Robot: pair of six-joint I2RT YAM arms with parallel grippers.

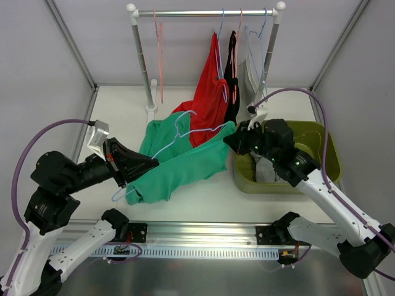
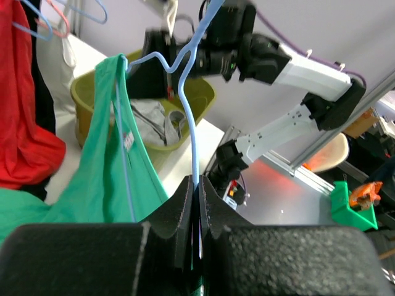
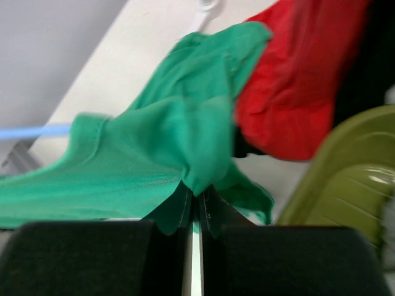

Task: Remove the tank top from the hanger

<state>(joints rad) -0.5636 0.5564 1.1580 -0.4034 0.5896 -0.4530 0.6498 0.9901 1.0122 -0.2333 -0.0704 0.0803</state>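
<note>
Top external view: we see left gripper clamping blue hanger, right gripper pinching green tank top; strap seemingly still hooked, removal unfinished.

Bright, even light – soft shadows; right wrist pic blurry, esp. edges.

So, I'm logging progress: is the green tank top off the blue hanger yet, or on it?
On it: in the left wrist view a strap of the green tank top loops over the blue hanger.
</note>
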